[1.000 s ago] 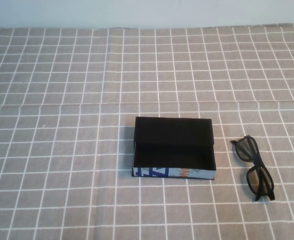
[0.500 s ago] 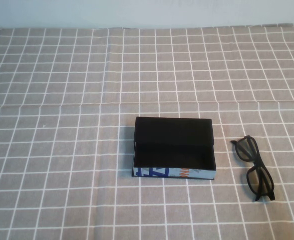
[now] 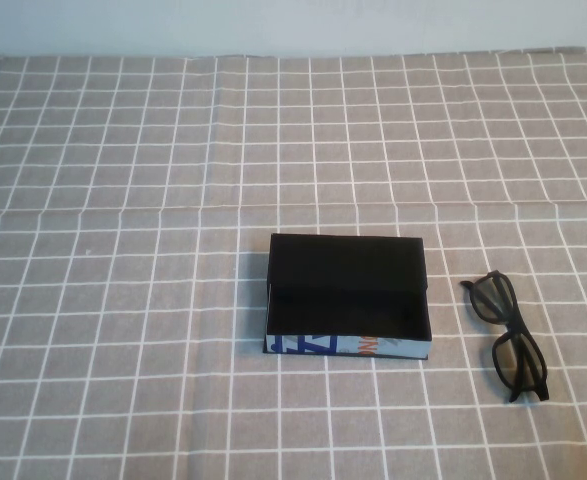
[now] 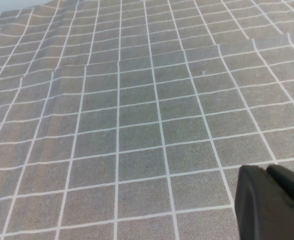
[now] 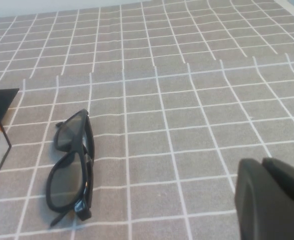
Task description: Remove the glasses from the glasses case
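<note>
Grey checked tablecloth, pale wall; left gripper, right gripper hover

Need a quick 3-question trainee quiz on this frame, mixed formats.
1. True or false: the glasses lie inside the glasses case.
2. On which side of the case do the glasses lie in the high view: A left, B right, C behind?
3. Fill in: the case lies open on the checked ____.

Key: 1 false, they lie on the cloth, apart from the case. 2 B. 3 cloth.

Note: the left claw and right claw show only at the edge of their wrist views, out of the high view.
</note>
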